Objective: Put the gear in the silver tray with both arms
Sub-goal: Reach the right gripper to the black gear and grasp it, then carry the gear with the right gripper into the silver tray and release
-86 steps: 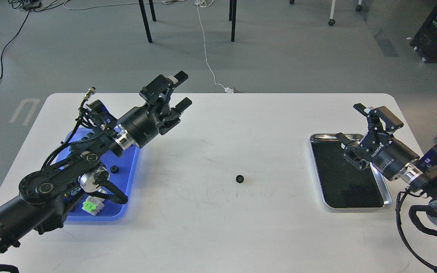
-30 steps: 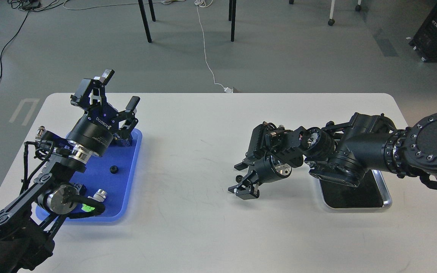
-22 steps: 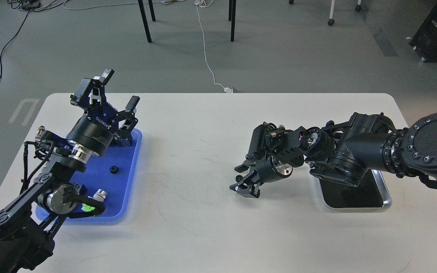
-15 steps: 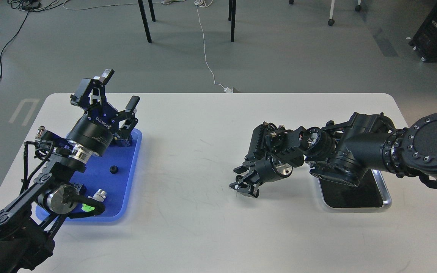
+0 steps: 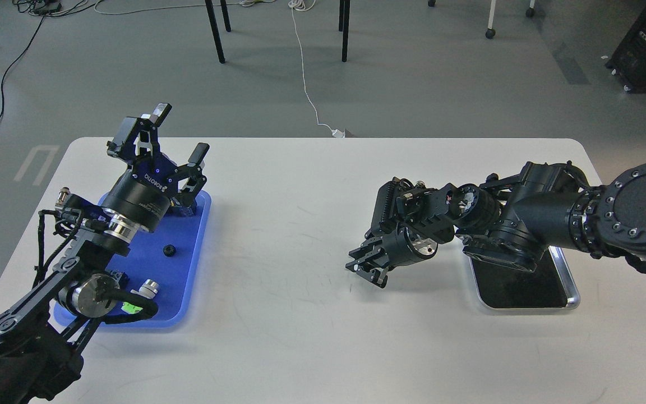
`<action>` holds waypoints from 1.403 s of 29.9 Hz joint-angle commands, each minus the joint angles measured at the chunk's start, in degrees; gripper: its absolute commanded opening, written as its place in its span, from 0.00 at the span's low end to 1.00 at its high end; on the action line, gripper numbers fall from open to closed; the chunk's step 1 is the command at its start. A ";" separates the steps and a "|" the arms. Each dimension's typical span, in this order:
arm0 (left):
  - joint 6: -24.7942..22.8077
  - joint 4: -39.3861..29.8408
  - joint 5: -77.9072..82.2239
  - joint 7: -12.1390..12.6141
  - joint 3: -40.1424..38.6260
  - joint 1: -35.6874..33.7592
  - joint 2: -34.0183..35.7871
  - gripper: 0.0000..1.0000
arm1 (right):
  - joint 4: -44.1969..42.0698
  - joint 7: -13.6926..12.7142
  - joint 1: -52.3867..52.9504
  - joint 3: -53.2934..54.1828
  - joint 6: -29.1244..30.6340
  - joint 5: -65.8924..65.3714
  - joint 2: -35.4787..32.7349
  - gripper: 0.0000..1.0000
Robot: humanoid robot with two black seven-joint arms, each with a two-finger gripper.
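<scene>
My right arm reaches left across the silver tray (image 5: 572, 293), which lies at the right of the table and is partly hidden under the arm. My right gripper (image 5: 365, 268) hangs just above the table's middle with its fingers drawn together. The small black gear that lay there no longer shows on the table; it is hidden between the fingers. My left gripper (image 5: 181, 130) is open and empty, raised above the far end of the blue tray (image 5: 191, 264) at the left.
In the blue tray lie another small black gear (image 5: 169, 250), a silver connector (image 5: 147, 288) and a green part (image 5: 129, 307). Chair legs and cables stand on the floor beyond the table's far edge.
My right arm swung from over the silver tray down to the table's middle and its fingers closed around the gear there. My left arm drew back over the blue tray.
</scene>
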 commanded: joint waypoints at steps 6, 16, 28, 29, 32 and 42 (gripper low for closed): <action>-0.09 0.17 0.00 0.09 0.09 -0.35 0.17 0.98 | 2.36 -0.02 6.43 0.11 -0.08 0.26 -6.92 0.15; -0.26 0.17 0.00 0.88 0.26 -0.61 -0.36 0.98 | 7.11 -0.02 9.17 -5.24 0.54 -3.08 -24.68 0.16; -0.53 0.17 0.00 1.23 0.62 -0.97 -0.44 0.98 | -0.35 -0.02 4.42 -6.30 0.54 -3.96 -27.33 0.16; -0.53 0.17 0.00 1.23 0.62 -0.88 -0.36 0.98 | -1.84 -0.02 3.37 -6.21 0.54 -3.87 -26.11 0.16; -0.53 0.17 0.00 1.14 0.62 -0.88 -0.27 0.98 | -3.79 -0.02 1.35 -6.21 0.54 -3.78 -24.43 0.16; -0.53 0.17 0.00 1.23 0.70 -0.88 -0.44 0.98 | -4.14 -0.02 -0.41 -6.21 0.54 -3.78 -24.25 0.19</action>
